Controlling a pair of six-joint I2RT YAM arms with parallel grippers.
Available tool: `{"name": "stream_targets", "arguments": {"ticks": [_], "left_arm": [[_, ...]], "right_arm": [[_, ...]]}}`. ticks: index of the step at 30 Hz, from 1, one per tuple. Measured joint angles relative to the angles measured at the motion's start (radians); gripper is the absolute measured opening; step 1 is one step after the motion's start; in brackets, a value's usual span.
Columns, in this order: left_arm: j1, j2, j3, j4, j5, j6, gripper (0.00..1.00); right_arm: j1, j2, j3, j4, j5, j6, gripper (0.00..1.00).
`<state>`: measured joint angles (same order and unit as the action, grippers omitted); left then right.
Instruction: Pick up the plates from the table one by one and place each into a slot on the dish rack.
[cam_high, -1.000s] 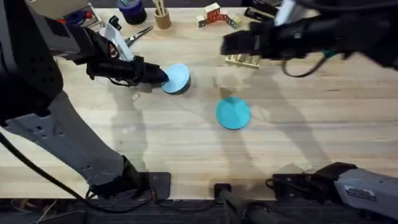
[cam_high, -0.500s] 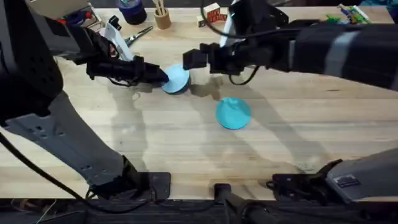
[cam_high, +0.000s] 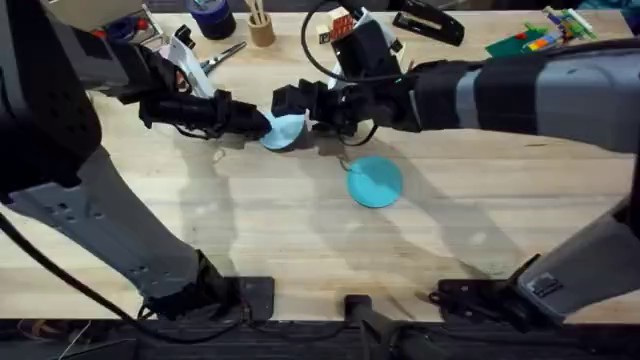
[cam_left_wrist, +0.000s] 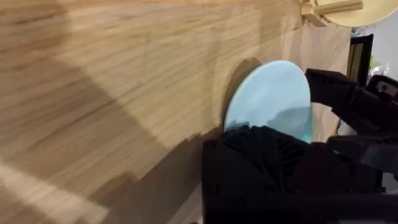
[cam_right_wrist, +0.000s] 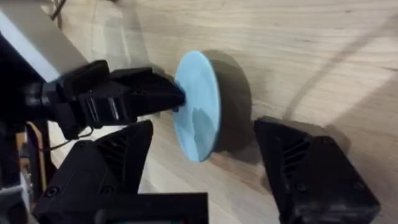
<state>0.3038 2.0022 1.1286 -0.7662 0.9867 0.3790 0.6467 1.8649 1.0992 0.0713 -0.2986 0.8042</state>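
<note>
— So, what is the left claw (cam_high: 258, 124) doing?
— It's clenched on the edge of the light blue plate (cam_high: 285, 127), holding it up on edge over the table (cam_high: 300, 240), arm stretched low from the left.
— And the right claw (cam_high: 297, 104)?
— Spread wide around the plate's other side, arm reaching across. The turquoise plate (cam_high: 375, 181) lies flat nearby.

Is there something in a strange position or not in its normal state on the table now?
Yes. The pale blue plate stands on its edge instead of lying flat, pinched by the left gripper, with the open right gripper around it. The turquoise plate lies flat.
</note>
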Motion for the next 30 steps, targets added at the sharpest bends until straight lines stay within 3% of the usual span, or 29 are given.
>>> {"name": "stream_targets", "arguments": {"ticks": [8, 25, 27, 30], "left_arm": [[0.0, 0.0, 0.0, 0.0, 0.0, 0.0, 0.04], [0.0, 0.0, 0.0, 0.0, 0.0, 0.0, 0.041], [0.0, 0.0, 0.0, 0.0, 0.0, 0.0, 0.041], [0.0, 0.0, 0.0, 0.0, 0.0, 0.0, 0.041]], "right_arm": [[0.025, 0.005, 0.003, 0.031, 0.03, 0.079, 0.955], [0.044, 0.053, 0.008, 0.085, 0.052, 0.219, 0.831], [0.044, 0.059, 0.008, 0.086, 0.053, 0.225, 0.773], [0.045, 0.061, 0.008, 0.09, 0.056, 0.234, 0.567]]}}
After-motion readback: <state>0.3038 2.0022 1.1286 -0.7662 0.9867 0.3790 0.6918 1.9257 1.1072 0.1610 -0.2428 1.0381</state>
